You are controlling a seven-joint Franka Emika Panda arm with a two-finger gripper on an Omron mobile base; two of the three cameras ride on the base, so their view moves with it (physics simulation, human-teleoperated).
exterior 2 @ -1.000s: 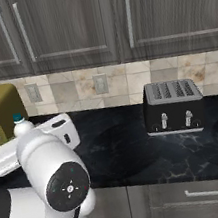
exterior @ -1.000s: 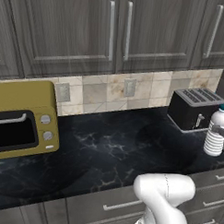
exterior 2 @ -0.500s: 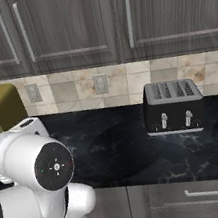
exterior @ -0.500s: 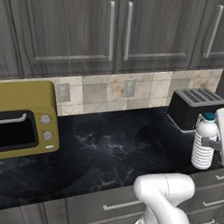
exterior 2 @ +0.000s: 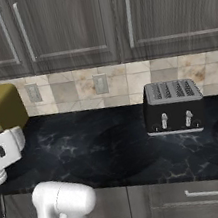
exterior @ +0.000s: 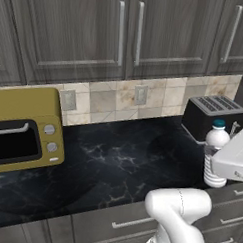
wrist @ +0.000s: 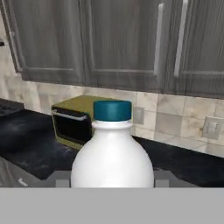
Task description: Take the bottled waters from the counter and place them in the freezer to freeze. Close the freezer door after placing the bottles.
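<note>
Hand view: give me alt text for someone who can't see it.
A white plastic water bottle with a teal cap stands upright, close up between the gripper fingers, which are shut on it. Behind it, an olive-yellow toaster oven sits on the black marble counter, below a beige tile backsplash and dark grey wall cabinets.

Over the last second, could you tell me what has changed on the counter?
The gripper, shut on the bottled water, has carried it from beside the toaster out toward the counter front edge, still upright. The toaster and toaster oven have not moved.
</note>
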